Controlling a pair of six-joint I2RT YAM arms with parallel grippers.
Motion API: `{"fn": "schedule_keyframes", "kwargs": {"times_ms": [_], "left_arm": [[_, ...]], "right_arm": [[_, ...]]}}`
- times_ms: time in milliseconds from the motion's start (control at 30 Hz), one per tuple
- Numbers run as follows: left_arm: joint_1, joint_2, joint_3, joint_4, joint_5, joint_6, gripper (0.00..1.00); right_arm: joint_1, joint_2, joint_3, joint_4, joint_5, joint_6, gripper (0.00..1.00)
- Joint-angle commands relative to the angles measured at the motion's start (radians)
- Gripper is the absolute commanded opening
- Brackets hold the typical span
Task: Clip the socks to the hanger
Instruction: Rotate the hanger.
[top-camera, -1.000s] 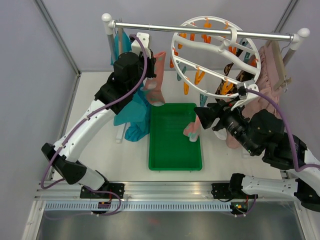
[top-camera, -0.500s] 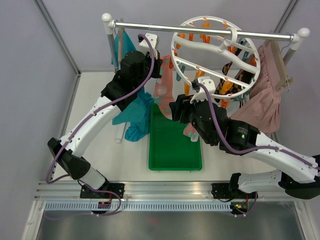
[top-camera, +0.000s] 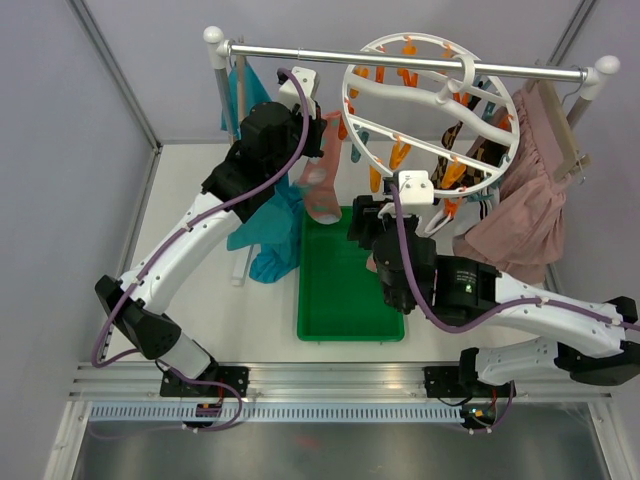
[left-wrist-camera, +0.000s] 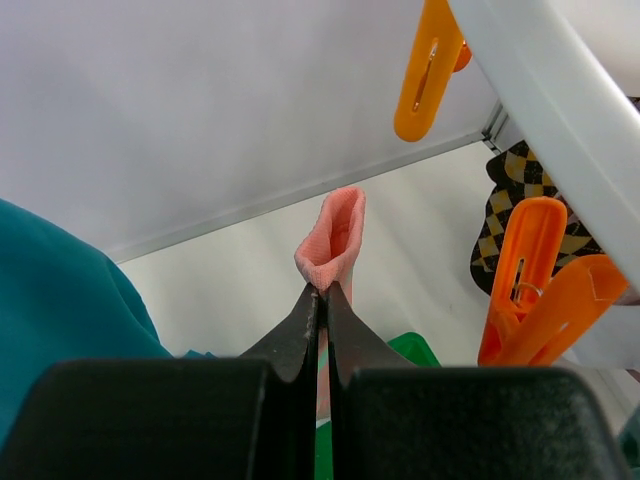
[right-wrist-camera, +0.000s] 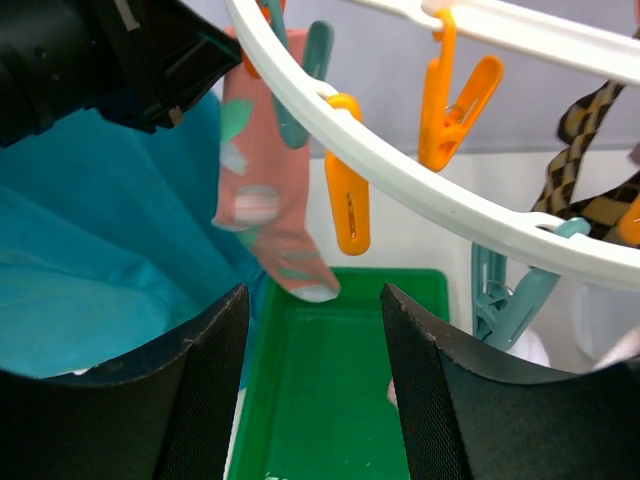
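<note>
We see a soft knit pink sock (right-wrist-camera: 262, 200), glossy white plastic hanger (right-wrist-camera: 420, 187), shiny metal rail (top-camera: 300, 52), smooth green plastic tray (top-camera: 330, 285).

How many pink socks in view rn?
2. One sock hangs pinched in the left hand; the other lies in the tray, mostly hidden by the right arm. More may be hidden.

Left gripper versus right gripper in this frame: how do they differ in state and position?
The left gripper is shut, pinching the top end of the pink sock. The right gripper is open and holds nothing. The left gripper is raised at the left side of the hanger. The right gripper sits by its near rim, with the green tray and the lower end of the pink sock showing between its fingers. Both are close to the orange clips.
</note>
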Motion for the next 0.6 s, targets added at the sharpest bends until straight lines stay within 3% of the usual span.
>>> {"fn": "schedule_keyframes", "kwargs": {"times_ms": [0, 100, 300, 467, 567], "left_arm": [[0.001, -0.023, 0.016, 0.036, 0.029, 0.035, 0.02], [0.001, -0.024, 0.010, 0.041, 0.038, 0.035, 0.02], [0.001, -0.026, -0.006, 0.050, 0.042, 0.035, 0.02], [0.001, -0.021, -0.017, 0.059, 0.038, 0.036, 0.02], [0.001, -0.016, -0.020, 0.061, 0.033, 0.036, 0.02]], "right_arm": [[0.013, -0.002, -0.041, 0.171, 0.141, -0.130, 0.62], [0.013, -0.022, -0.100, 0.297, 0.146, -0.194, 0.56], [0.013, -0.054, -0.115, 0.298, 0.168, -0.185, 0.31], [0.013, -0.112, -0.098, 0.154, 0.128, -0.084, 0.18], [0.013, -0.157, -0.080, 0.056, 0.094, -0.013, 0.15]]}}
